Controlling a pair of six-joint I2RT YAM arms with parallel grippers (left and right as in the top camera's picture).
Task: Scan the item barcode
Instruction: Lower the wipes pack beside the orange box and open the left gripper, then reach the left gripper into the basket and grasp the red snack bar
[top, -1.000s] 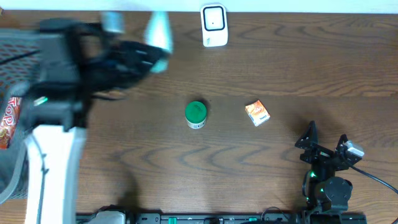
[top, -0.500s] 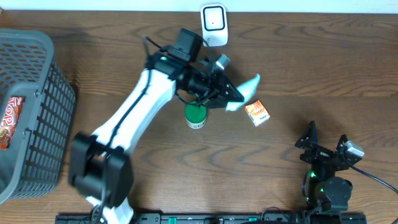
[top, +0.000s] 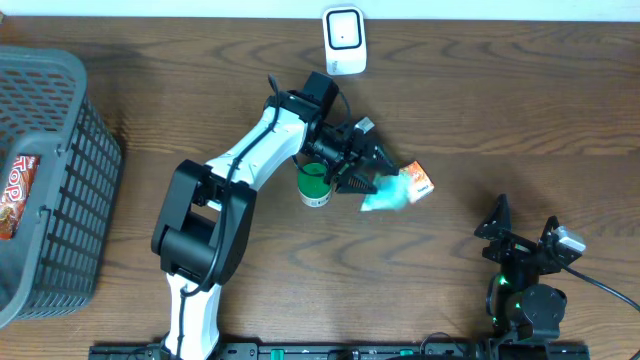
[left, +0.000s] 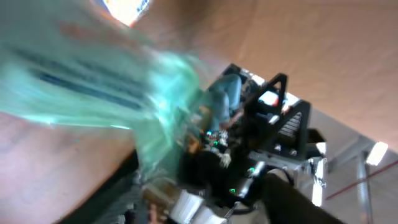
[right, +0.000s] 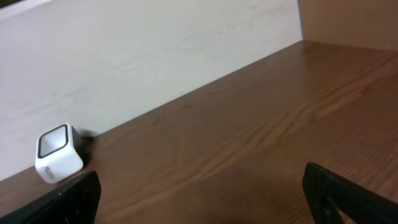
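Set the teal plastic pouch (top: 386, 196) down clear of the small orange carton (top: 414, 181). Left hand (top: 371, 176): hold unclear; right hand (top: 523, 222): released.

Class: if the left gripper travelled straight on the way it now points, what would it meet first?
The blurred turquoise packet, right at the tips of the left gripper; the small orange carton lies just beyond. Heights are hard to judge from above.

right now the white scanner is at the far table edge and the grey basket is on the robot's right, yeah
Not quite: the grey basket is on the robot's left, not its right. The white scanner is at the far table edge, as you said. The overhead view shows both.
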